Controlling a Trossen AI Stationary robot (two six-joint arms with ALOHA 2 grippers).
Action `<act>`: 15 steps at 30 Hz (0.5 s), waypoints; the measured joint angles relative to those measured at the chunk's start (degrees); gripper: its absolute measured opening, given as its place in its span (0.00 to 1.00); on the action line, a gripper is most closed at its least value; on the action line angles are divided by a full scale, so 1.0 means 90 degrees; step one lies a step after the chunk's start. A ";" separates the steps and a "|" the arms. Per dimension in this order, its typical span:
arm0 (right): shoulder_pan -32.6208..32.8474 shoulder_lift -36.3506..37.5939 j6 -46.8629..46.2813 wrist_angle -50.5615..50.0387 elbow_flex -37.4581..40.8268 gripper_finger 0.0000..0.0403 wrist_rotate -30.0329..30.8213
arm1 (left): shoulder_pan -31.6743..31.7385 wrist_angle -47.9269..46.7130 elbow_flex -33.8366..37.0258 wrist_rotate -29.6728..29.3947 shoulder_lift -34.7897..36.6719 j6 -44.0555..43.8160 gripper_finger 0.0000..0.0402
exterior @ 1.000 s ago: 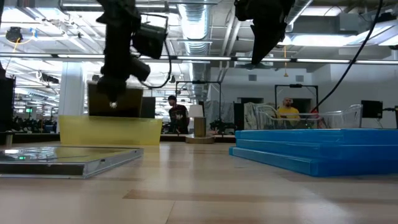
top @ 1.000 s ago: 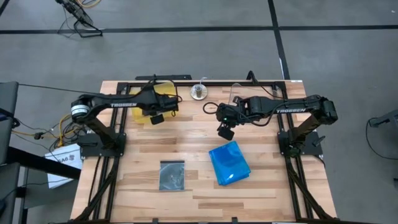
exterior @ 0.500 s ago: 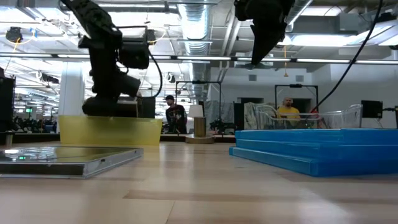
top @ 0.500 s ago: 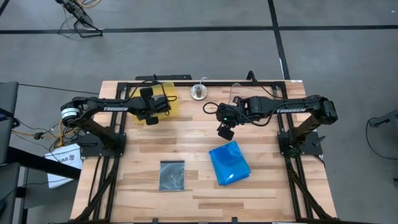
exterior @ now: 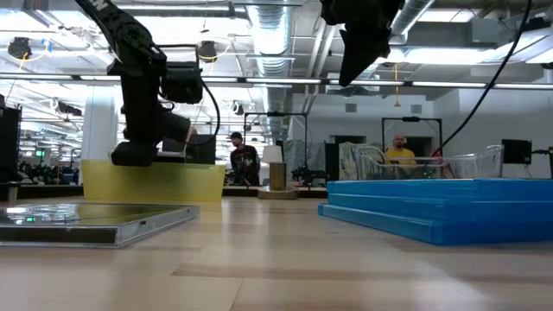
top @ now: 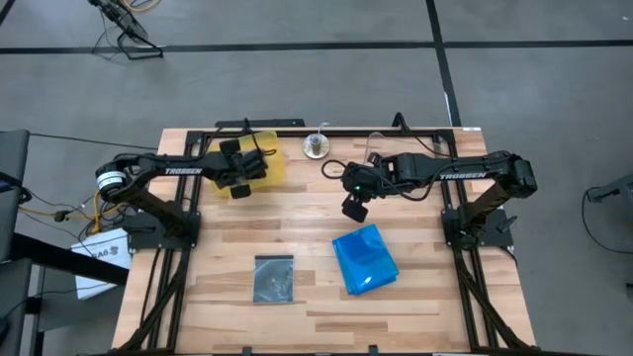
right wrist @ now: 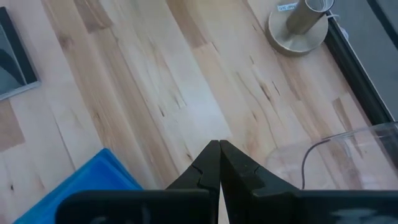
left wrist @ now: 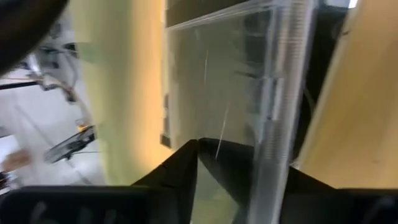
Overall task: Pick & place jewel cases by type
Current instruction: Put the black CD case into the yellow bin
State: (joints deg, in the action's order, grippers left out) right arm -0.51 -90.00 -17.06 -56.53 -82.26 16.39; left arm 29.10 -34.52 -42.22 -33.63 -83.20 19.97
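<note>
**Operator:** From above, where are you?

**Robot:** My left gripper [top: 237, 178] hangs over the yellow tray [top: 273, 168] at the far left of the table. My right gripper [top: 354, 210] hovers mid-table, just beyond the blue jewel cases [top: 364, 259]. A grey jewel case [top: 274, 279] lies flat near the front edge, well apart from both.

**Operator:** And at table height?

**Robot:** The left gripper sits right at the tray's rim. The blue ones show as a stack with its edges out of line. The right gripper is high above the wood.

**Operator:** Left wrist?

**Robot:** A smoky case [left wrist: 236, 93] stands on edge inside the tray, right in front of me. I can't tell whether I am gripping it or have let go.

**Operator:** Right wrist?

**Robot:** That gripper is pinched shut on nothing, with bare table [right wrist: 155, 93] beneath it. The clear bin [right wrist: 348, 155] and a metal stand [right wrist: 301, 25] are nearby.

**Operator:** What could go wrong?

**Robot:** If I lift the left arm while some hold remains, the case could be dragged back out. It could also tip against the tray wall. Coming down shut on the uneven blue stack, my right gripper would push cases instead of taking one.
</note>
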 joint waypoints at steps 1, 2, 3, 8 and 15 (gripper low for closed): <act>-0.0001 0.0000 0.0000 -0.0002 0.0001 0.00 0.0000 | 0.0011 0.0000 0.0000 0.0083 0.0000 -0.0005 0.29; -0.0001 0.0000 0.0000 -0.0001 0.0000 0.00 -0.0001 | 0.0019 0.0000 0.0000 0.0153 0.0000 -0.0009 0.32; 0.0000 0.0000 0.0000 -0.0002 0.0000 0.00 -0.0001 | 0.0017 0.0000 0.0000 0.0207 0.0000 -0.0015 0.35; 0.0000 0.0000 0.0002 -0.0005 0.0002 0.00 -0.0001 | 0.0017 -0.0005 0.0000 0.0280 0.0000 -0.0133 0.48; 0.0000 0.0000 0.0002 -0.0007 0.0001 0.00 -0.0001 | 0.0019 -0.0083 -0.0008 0.0985 0.0010 -0.0469 0.59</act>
State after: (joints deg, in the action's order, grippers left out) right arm -0.51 -90.00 -17.04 -56.60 -82.25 16.38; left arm 29.28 -35.27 -42.29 -24.76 -83.11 15.75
